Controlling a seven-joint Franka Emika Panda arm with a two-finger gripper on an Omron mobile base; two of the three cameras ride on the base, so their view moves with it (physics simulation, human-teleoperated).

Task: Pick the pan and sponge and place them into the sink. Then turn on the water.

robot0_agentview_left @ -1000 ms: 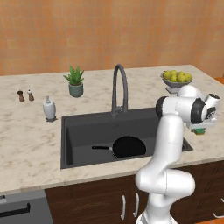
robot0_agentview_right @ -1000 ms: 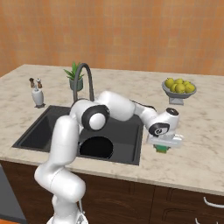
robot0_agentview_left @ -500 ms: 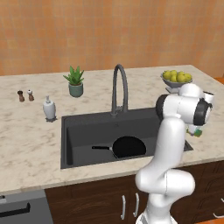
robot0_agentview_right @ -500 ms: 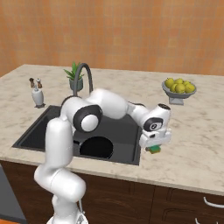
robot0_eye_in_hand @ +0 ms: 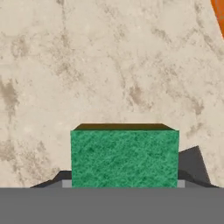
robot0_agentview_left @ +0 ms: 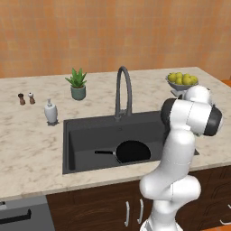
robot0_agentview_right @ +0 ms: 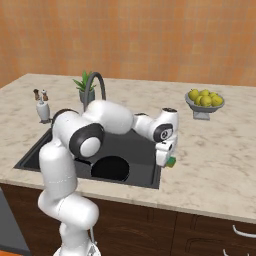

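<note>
**Hand view: green sponge in the gripper**

Hand view shows the sponge (robot0_eye_in_hand: 124,157) right up close, green face toward the camera, with beige counter (robot0_eye_in_hand: 109,65) behind it. From the right base view, the gripper (robot0_agentview_right: 165,159) is clamped on the sponge (robot0_agentview_right: 171,162), just past the right edge of the sink (robot0_agentview_right: 145,150). The black pan (robot0_agentview_left: 132,151) lies inside the sink (robot0_agentview_left: 81,135). Farther back stands the faucet (robot0_agentview_left: 122,92), then a plant (robot0_agentview_left: 77,84) and a bowl of fruit (robot0_agentview_right: 203,100).
</note>
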